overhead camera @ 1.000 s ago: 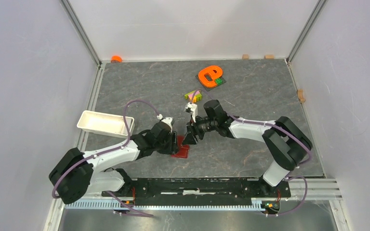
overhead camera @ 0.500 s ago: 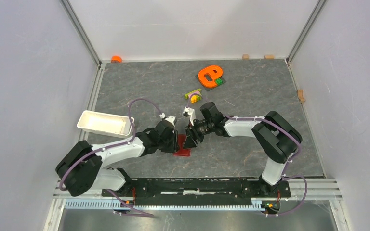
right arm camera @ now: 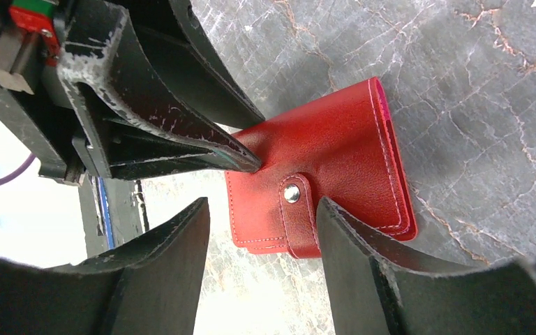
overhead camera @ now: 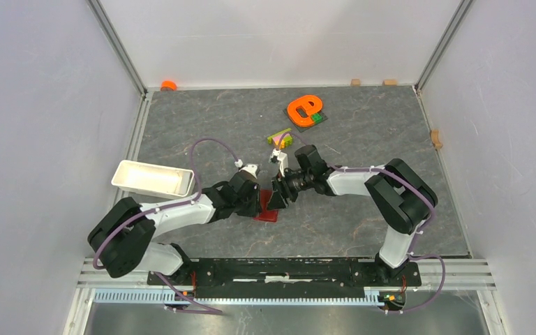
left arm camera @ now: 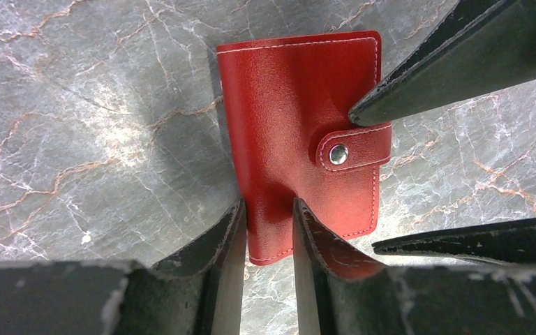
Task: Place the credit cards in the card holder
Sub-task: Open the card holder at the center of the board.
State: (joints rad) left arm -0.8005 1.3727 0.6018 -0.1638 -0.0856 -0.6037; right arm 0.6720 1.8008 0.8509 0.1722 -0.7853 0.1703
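Left hand (left arm camera: 269, 213) on card holder (left arm camera: 286, 105), inside hidden

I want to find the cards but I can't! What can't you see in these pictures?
1. The credit cards: in no view. The card holder is snapped shut, so its inside is hidden.
2. Top view: the left gripper and right gripper cover most of the card holder.
3. Left wrist view: the left gripper covers the card holder's near edge; whether it pinches it is unclear.
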